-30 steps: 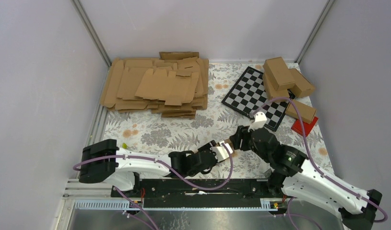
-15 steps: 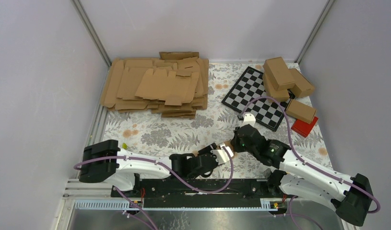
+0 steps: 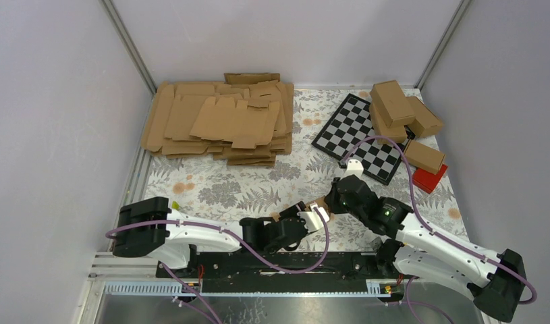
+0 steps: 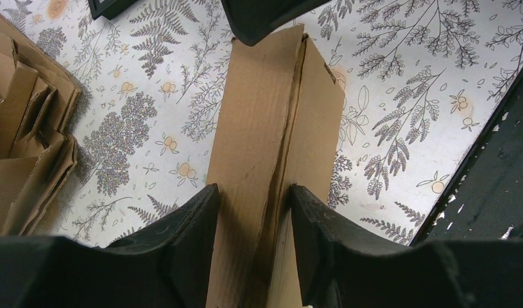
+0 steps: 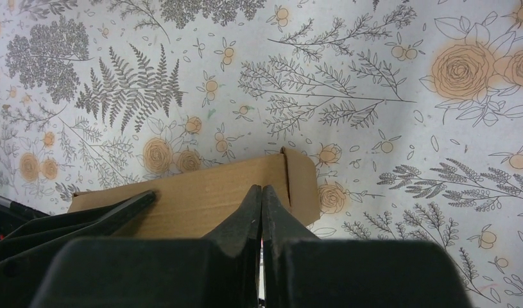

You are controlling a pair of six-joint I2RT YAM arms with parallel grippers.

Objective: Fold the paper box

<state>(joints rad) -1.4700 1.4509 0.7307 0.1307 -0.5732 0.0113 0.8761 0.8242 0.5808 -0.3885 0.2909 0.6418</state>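
Observation:
The paper box (image 3: 320, 205) is a narrow brown carton held just above the floral mat near the front edge. In the left wrist view the paper box (image 4: 271, 128) runs lengthwise away from the camera, a slightly gaping seam along its top. My left gripper (image 4: 251, 192) is shut on its sides. My right gripper (image 5: 262, 189) is shut, its tips pressed together with nothing between them, resting on the box's (image 5: 201, 199) upper face close to the far end flap. From above, the left gripper (image 3: 311, 216) and right gripper (image 3: 333, 200) meet at the box.
A heap of flat brown blanks (image 3: 218, 121) lies at the back left. A checkerboard (image 3: 358, 138) sits back right, with several folded cartons (image 3: 397, 104) and a red block (image 3: 428, 179) beside it. The black base rail (image 3: 285, 263) runs along the front.
The right gripper has closed from open and swung down and left onto the box's end. The left gripper has kept its hold and barely moved.

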